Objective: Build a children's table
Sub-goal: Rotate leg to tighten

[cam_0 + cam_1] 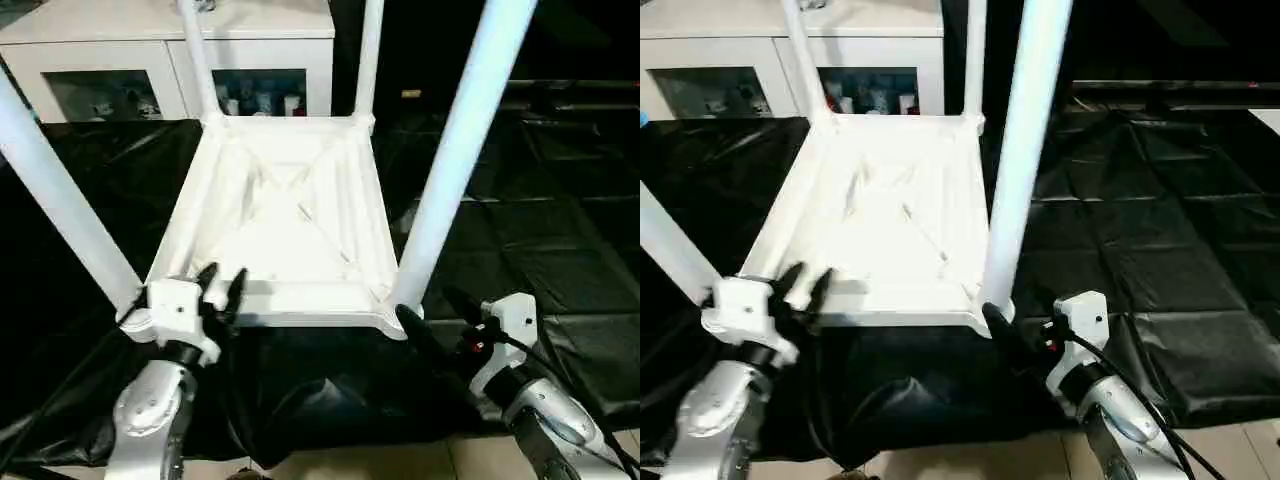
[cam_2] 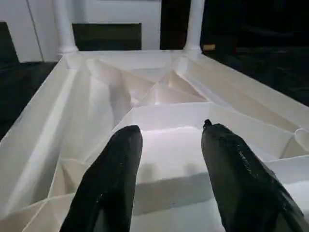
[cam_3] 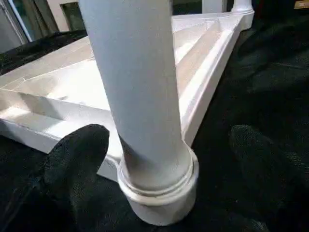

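Four white tubular legs stand upright from the corner sockets of the children's table [image 1: 290, 220], which lies upside down on the black-covered desk [image 1: 540, 210], ribbed underside facing up. The near right leg [image 1: 455, 150] rises past the top of the head views and the near left leg past their left edge; the two far legs [image 1: 368, 55] stand at the far corners.

Left claw [image 1: 222, 290]: released, its two black fingers [image 2: 113, 179] spread and poised over the near rim of the tabletop, close beside the near left socket. Whether the fingertips touch the rim cannot be told.

Right claw [image 3: 164, 154]: released, one finger to each side of the near right leg just above its socket collar [image 3: 159, 188]. Neither finger is seen pressing on the tube; a gap shows on both sides.

Edges: the near rim of the tabletop lies close to the front edge of the desk, where the black cover hangs down over pale floor [image 1: 380, 462]. Open room lies on the cover to the right of the tabletop and a narrower strip to its left. Behind the desk stands a white cabinet [image 1: 140, 50] with glazed doors.

Markings: no writing or label can be read on any item.
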Robot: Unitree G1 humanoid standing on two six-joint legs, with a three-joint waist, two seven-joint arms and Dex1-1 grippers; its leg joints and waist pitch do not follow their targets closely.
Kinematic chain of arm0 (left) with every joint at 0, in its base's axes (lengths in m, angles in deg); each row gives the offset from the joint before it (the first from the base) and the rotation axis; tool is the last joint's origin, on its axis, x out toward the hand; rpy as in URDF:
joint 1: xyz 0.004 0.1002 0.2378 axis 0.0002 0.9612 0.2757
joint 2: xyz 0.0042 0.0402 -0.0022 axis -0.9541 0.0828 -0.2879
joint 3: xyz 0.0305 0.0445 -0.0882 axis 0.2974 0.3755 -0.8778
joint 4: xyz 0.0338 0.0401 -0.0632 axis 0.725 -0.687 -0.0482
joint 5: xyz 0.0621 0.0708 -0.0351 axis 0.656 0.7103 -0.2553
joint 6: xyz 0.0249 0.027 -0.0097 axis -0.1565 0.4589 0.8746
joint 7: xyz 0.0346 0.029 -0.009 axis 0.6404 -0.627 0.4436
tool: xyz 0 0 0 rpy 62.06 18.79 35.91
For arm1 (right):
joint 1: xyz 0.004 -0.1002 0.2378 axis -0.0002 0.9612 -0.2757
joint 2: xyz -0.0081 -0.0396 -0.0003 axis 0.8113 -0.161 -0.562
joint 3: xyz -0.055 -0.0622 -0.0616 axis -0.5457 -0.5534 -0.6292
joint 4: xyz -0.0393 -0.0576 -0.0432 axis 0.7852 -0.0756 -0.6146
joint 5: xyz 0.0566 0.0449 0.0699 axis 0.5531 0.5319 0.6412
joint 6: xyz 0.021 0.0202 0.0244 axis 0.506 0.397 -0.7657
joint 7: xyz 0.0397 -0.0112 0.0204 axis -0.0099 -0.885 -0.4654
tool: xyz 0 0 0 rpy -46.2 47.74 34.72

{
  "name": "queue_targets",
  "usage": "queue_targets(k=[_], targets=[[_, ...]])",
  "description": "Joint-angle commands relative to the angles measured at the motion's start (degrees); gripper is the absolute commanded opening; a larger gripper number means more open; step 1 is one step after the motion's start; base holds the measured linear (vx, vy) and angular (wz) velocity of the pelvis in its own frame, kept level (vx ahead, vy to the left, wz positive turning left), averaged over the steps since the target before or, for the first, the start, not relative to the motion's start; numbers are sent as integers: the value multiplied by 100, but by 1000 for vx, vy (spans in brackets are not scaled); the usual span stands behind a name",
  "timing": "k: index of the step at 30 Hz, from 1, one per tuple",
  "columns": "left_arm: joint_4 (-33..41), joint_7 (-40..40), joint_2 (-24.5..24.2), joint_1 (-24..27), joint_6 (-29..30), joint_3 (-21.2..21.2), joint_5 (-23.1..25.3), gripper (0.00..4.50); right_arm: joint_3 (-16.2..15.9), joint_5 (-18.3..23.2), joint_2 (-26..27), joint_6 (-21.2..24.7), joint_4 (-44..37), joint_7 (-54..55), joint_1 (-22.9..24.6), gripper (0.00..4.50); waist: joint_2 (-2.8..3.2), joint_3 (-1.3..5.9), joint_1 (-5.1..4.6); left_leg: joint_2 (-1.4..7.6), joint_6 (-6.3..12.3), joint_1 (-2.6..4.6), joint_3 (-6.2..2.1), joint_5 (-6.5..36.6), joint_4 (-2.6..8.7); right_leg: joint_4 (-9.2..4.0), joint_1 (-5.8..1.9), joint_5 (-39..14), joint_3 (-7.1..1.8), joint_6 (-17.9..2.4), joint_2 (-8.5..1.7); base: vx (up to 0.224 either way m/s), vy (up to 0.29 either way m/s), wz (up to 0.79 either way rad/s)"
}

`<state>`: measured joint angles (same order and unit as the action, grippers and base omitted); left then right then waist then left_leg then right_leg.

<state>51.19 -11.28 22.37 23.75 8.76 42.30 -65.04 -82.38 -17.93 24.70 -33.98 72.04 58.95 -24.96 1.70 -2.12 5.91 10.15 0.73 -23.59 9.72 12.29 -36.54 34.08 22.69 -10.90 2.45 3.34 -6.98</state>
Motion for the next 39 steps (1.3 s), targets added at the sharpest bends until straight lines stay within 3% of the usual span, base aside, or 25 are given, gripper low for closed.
queue_targets(k=[1,2,3,6,8,9,11,12,13,14,16,19,21,23,25,26,28,30,31,32,33,34,36,37,39], targets=[[155,28,-97,86,-120,-33,13,229,-144,-101,-4,-73,50,-12,-89,450,0,263,136,250,1326,-399,-482,32,170,-786,-585,-2213,-176,-1047,-1216,41,126,2],[184,42,-102,119,-180,-13,47,229,-170,-151,-37,-125,42,-23,-90,450,156,190,-95,-17,1726,-194,-572,-327,623,-335,-435,-1788,552,-1197,34,32,186,29],[239,86,-114,169,-206,21,65,229,-181,-109,-54,-134,33,-60,-80,450,301,249,-221,121,1828,297,-903,-394,562,147,-145,-1353,521,-1223,536,40,173,61],[284,129,-121,201,-195,46,51,229,-160,-4,-46,-85,17,-98,-55,450,377,246,-347,679,889,400,-1896,-134,821,814,118,-1601,194,-924,472,20,92,61],[315,149,-133,226,-160,69,36,229,-146,75,-36,-72,-1,-117,-18,450,382,197,-298,539,527,189,-1995,732,963,999,72,-1538,49,-889,486,-30,-11,57],[334,146,-130,245,-88,90,-1,229,-95,182,12,-89,-3,-125,22,450,300,206,-268,827,291,236,-1725,1772,1016,952,113,-1323,-138,-767,381,-77,-79,60],[350,139,-115,274,-118,111,-77,229,-16,248,56,-53,9,-66,46,450,111,200,-106,725,722,62,-1407,2866,1213,948,-23,-1214,-406,-549,350,-87,-123,55],[362,149,-112,285,-89,118,-86,229,3,253,64,-48,15,-51,49,450,-145,155,-94,269,756,24,-999,2991,860,206,69,-1680,-680,-1099,197,-106,-227,32],[365,136,-125,291,-64,135,-102,229,8,212,56,-63,30,-32,50,450,-226,53,-117,-326,469,80,-622,2559,-165,-604,269,-3105,-824,-1710,-222,-106,-227,32],[367,126,-138,293,-36,147,-112,229,7,184,51,-79,40,-25,51,450,-242,66,112,-427,207,-78,-533,716,-841,-753,75,-4554,-1086,-1016,-474,-106,-193,5],[347,127,-139,284,-70,148,-125,229,20,131,29,-117,75,17,50,450,-323,-16,160,-411,-103,-324,-563,237,-812,-705,-126,-5708,-1093,613,-430,-91,-121,-15],[147,379,-176,171,-73,-27,-18,229,104,88,-31,-149,166,111,18,450,-300,113,224,-331,122,-192,-730,820,-533,-547,-414,-3982,-1324,-210,-499,-61,-55,3],[-65,345,-297,41,-103,-143,-57,229,164,124,-53,-171,195,139,-8,450,-214,116,149,-253,108,162,-660,802,-35,-587,-342,-3424,-995,-855,-83,-99,27,18],[-161,281,-409,-20,-66,-167,-93,229,194,133,-46,-142,213,179,-22,450,46,77,-106,389,152,566,-790,2107,691,-337,-38,-2311,-488,-1052,350,-100,75,24],[-256,207,-504,-78,-28,-188,-153,229,207,130,-29,-102,235,233,-35,450,181,105,-180,467,-93,566,-715,3057,836,-271,-149,-1485,-379,-1175,203,-74,102,23],[-314,207,-537,-122,-44,-216,-169,229,226,158,7,-60,246,268,-44,450,205,110,-268,377,-390,854,-247,3077,641,-550,96,-1909,-516,-1067,225,-27,111,9],[-416,220,-590,-219,-135,-235,-154,229,224,126,36,-71,270,333,-57,450,-20,56,-188,79,-543,866,55,2984,441,-703,150,-3247,-707,-798,137,-21,113,-28],[-485,250,-626,-298,-162,-229,-131,229,213,81,42,-125,294,373,-65,450,-138,100,-64,3,-191,687,27,2349,206,-859,-81,-4150,-1315,-602,-177,12,146,-57],[-504,262,-632,-327,-145,-231,-132,229,214,66,47,-151,303,387,-69,450,-212,177,115,-101,75,429,-156,1595,-130,-946,-413,-4197,-1895,-601,-485,38,170,-59],[-516,279,-657,-351,-218,-207,-80,229,258,105,96,-154,293,431,-64,450,-218,132,168,-77,172,125,-552,1146,-308,-937,-545,-4060,-2037,-819,-691,48,209,-62],[-521,290,-675,-364,-277,-188,-40,229,290,135,132,-152,284,462,-60,450,-155,131,101,-80,126,142,-650,983,-209,-916,-459,-3771,-1960,-953,-496,14,240,-56],[-509,304,-680,-365,-281,-160,-2,229,313,145,137,-200,278,456,-65,450,68,125,-184,-48,448,311,-735,1275,733,-405,-71,-2317,-952,-1065,498,14,240,-56],[-500,319,-691,-366,-323,-114,63,229,326,153,114,-252,275,431,-71,450,109,202,-363,205,429,470,-910,1675,826,-30,2,-1094,-588,-962,550,16,248,-6],[-483,362,-651,-363,-294,-109,50,229,314,125,72,-228,276,427,-80,450,303,306,-396,268,-282,555,-1032,1188,792,172,9,-24,-380,-809,505,15,245,10],[-476,393,-622,-365,-273,-109,36,229,307,106,43,-198,279,428,-90,450,367,310,-528,688,-1035,667,-1369,-1243,801,428,91,-407,-129,-390,403,16,170,-4]])
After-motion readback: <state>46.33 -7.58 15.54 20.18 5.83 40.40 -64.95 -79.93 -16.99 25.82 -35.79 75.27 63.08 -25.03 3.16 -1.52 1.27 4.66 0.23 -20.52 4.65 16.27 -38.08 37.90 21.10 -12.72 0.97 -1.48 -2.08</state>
